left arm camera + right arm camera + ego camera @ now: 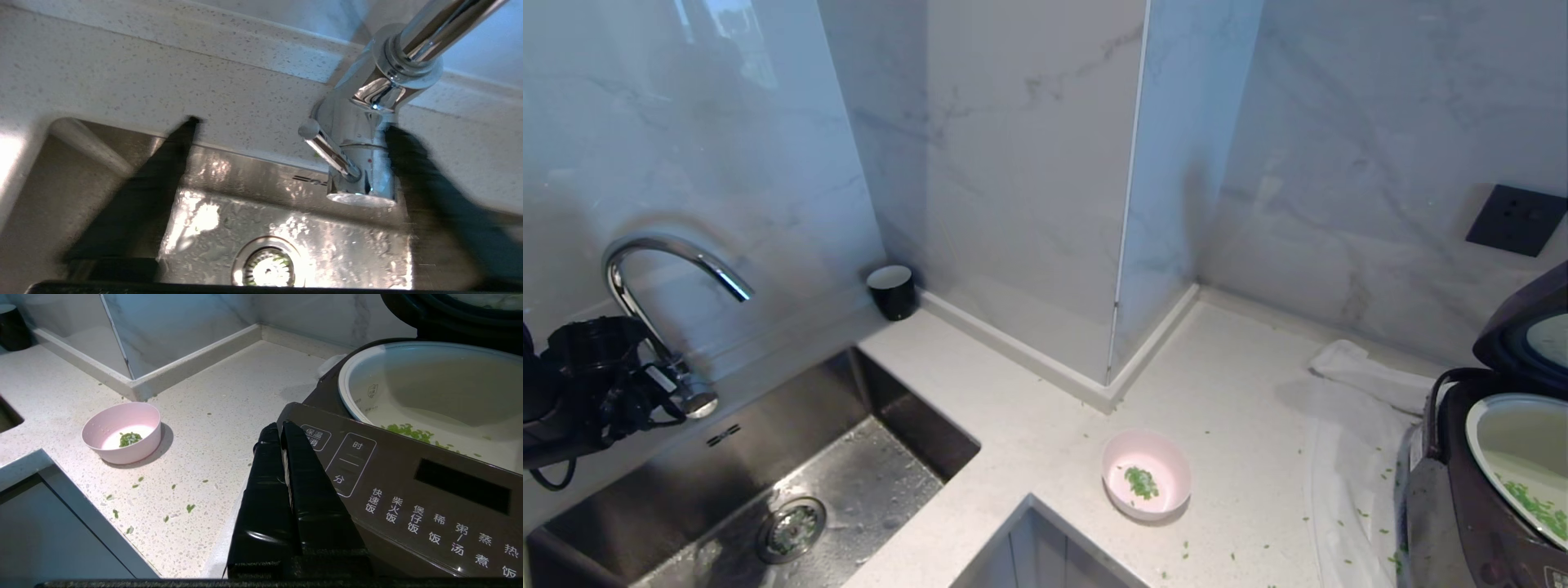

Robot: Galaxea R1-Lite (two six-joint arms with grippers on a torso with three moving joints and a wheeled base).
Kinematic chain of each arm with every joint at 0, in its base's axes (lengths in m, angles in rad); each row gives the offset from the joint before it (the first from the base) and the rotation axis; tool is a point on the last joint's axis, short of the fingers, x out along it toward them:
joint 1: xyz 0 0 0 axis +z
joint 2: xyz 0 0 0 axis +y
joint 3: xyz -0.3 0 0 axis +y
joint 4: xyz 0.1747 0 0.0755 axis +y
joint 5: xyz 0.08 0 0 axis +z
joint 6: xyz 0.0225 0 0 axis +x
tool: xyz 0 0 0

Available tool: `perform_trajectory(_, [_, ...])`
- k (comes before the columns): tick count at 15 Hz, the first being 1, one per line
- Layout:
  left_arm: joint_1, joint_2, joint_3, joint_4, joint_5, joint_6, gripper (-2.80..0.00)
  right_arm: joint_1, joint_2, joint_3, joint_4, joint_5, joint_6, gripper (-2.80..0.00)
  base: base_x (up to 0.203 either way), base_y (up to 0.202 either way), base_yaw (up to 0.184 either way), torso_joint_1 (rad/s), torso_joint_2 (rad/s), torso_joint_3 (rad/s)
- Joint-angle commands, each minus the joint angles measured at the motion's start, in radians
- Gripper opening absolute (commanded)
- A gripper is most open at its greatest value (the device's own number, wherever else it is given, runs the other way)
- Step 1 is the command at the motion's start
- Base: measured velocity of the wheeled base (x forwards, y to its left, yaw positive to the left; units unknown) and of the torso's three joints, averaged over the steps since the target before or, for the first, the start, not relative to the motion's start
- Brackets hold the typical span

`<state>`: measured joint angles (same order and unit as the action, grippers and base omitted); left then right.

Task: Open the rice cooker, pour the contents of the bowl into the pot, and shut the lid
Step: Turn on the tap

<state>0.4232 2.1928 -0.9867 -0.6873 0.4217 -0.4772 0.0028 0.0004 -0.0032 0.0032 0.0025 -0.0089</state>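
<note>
Head view findings: countertop (1241, 384) of pale speckled stone meets marble walls; steel sink (768, 490) set at near left with chrome faucet (670, 269) behind it. Rice cooker (1462, 506) stands at far right edge, lid (1527, 335) raised on its hinge, white pot (1515, 441) seated inside with green bits (1539, 510) on its floor. White cloth (1356, 408) lies under and left of the cooker. Pink bowl (1146, 475) sits upright near the counter's front edge, well apart from the cooker, a few green bits remaining inside; more scattered on the counter. Black cup (892, 291) stands in the far corner. Left gripper (290, 134) hangs over the sink beside the faucet, fingers spread wide, holding nothing. Right gripper (282, 428) rests at the cooker's front panel, fingers pressed together, empty.
</note>
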Motion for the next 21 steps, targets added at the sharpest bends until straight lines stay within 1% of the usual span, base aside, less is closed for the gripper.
perform_trajectory(1, [0.007, 0.013, -0.023, 0.003, 0.005, -0.004, -2.80, 0.000, 0.000, 0.000, 0.000, 0.001, 0.000, -2.80, 0.000, 0.000, 0.000, 0.000, 0.00, 0.000])
perform_trajectory(4, [0.021, 0.022, -0.031, 0.006, 0.005, -0.001, -2.80, 0.000, 0.001, 0.000, 0.000, 0.001, 0.000, -2.80, 0.000, 0.000, 0.000, 0.000, 0.00, 0.000])
perform_trajectory(19, [0.019, 0.019, -0.022, 0.008, 0.005, 0.001, -2.80, 0.000, 0.000, 0.000, 0.000, 0.001, 0.000, -2.80, 0.000, 0.000, 0.000, 0.000, 0.00, 0.000])
perform_trajectory(21, [0.009, 0.015, -0.026, 0.043, 0.004, 0.001, -2.80, 0.000, 0.000, 0.000, 0.000, 0.001, 0.000, -2.80, 0.000, 0.000, 0.000, 0.000, 0.00, 0.000])
